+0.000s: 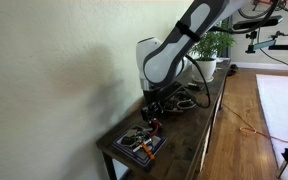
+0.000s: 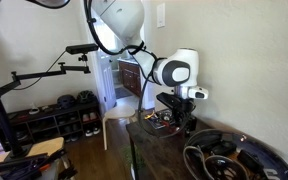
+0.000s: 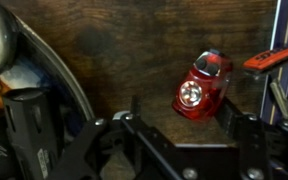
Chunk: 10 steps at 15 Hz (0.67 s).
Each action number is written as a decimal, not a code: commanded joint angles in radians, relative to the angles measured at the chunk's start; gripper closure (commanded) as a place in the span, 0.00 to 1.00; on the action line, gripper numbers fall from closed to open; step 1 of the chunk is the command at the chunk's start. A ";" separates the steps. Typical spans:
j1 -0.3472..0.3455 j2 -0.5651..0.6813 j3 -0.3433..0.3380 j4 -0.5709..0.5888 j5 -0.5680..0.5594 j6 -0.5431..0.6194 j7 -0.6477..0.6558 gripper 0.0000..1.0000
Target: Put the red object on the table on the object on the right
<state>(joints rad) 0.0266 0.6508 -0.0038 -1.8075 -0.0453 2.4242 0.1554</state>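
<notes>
Legible text, labels, brands, numbers, signs: none in any view. Surfaces too dark, small or blurred for markings to be read.

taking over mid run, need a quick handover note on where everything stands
Gripper: open, empty, over the table.
Red object: lying on the table just ahead of the gripper, not gripped.
Object on the right: cut off at the wrist view's edge.
Done: no grasp yet.
Left: grasp, lift, place it there.
</notes>
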 commanded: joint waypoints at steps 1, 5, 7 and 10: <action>0.006 -0.050 -0.002 -0.052 0.021 0.007 -0.009 0.55; 0.005 -0.056 0.004 -0.051 0.025 0.004 -0.010 0.82; 0.009 -0.058 0.001 -0.050 0.017 0.002 -0.009 0.91; 0.024 -0.064 -0.018 -0.027 -0.013 -0.012 0.001 0.53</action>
<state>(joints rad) 0.0270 0.6378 0.0032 -1.8069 -0.0455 2.4242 0.1544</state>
